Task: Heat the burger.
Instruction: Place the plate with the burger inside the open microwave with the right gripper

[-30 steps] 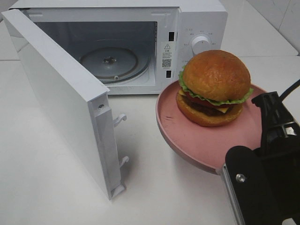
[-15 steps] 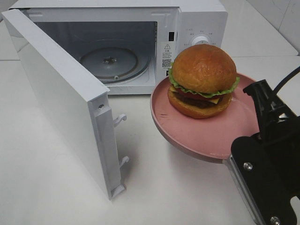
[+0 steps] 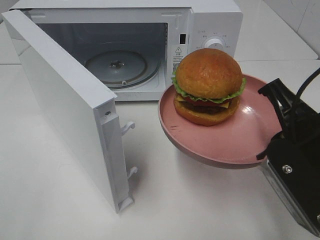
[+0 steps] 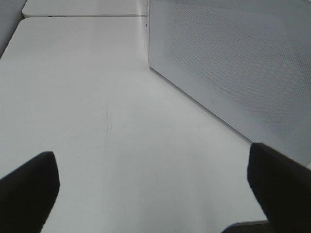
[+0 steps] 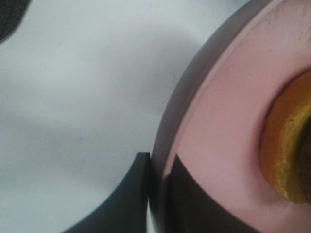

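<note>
- Burger (image 3: 207,75) on pink plate (image 3: 235,142) before open microwave (image 3: 215,20).
- Right wrist view shows right jaws clenched on plate rim.
- Left jaws released above counter (image 4: 97,97).

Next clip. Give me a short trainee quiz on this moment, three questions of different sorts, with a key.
1. True or false: the microwave's door stands open and its turntable is bare.
2. The burger sits on a plate. What does the right gripper clamp? A the bun; B the plate's rim; C the door.
3. Fill in: the left gripper hangs over the table with its jaws ____.
Key: 1 true; 2 B; 3 open.
</note>
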Robot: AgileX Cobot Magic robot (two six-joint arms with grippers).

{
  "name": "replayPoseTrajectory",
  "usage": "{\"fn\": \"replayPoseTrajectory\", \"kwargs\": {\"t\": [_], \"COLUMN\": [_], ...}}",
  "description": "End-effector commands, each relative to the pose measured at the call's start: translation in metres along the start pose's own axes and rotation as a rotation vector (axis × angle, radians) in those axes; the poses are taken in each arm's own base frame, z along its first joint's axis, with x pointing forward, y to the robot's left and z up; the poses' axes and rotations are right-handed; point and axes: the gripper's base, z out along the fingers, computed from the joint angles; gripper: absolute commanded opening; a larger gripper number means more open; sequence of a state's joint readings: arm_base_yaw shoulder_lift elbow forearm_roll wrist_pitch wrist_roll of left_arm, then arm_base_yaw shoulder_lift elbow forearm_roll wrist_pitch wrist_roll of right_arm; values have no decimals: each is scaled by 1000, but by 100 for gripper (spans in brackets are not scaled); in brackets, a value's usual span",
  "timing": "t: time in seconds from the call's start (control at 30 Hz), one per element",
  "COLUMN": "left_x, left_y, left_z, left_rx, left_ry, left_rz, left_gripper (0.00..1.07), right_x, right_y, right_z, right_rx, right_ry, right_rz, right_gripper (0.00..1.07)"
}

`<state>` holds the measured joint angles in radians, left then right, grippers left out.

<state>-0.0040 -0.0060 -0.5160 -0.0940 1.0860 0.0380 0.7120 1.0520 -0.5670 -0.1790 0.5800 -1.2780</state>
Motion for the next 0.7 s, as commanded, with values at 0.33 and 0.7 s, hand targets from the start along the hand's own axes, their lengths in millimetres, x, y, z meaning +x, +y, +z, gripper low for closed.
{"fn": "replayPoseTrajectory", "kwargs": {"t": [0.33,0.7], "left_x": [0,0], "left_y": [-1,-1], "left_z": [-2,-2], "left_rx": [11,11], "left_ry": [-29,-29], "left_rz": [-1,-1], "left_gripper": [98,98], "right_x": [21,26], "right_y": [-11,-11], "right_z": [-2,4], "right_rx": [95,72], "right_ry": [-51,-38], "right_rz": [-41,-56], "right_gripper": [0,0]}}
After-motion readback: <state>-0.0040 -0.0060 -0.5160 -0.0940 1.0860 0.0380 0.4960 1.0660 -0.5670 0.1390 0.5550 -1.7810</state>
